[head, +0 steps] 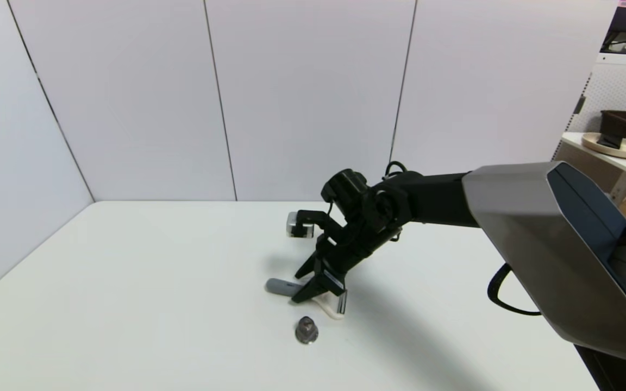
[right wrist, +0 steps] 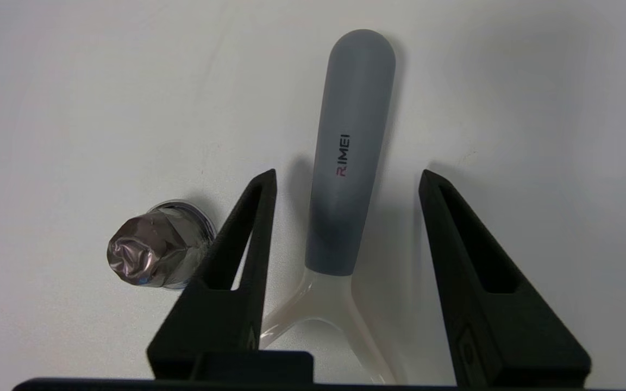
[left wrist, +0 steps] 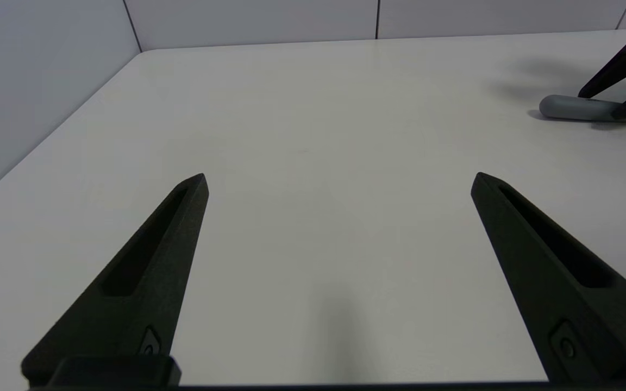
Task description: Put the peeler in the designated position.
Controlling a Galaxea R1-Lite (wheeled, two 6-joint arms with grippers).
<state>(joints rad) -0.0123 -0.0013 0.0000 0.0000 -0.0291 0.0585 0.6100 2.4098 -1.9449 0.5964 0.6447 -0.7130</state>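
My right gripper [right wrist: 345,179] hangs low with fingers wide on both sides of the peeler [right wrist: 345,163], which lies flat on the table [head: 155,282] just beside the coffee capsule, probably released there, while my left gripper [left wrist: 340,182] idles open.

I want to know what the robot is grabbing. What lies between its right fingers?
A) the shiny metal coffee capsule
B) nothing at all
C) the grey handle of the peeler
C: in the right wrist view the peeler lies on the table with its grey handle between the open right gripper fingers; the metal coffee capsule sits outside them.
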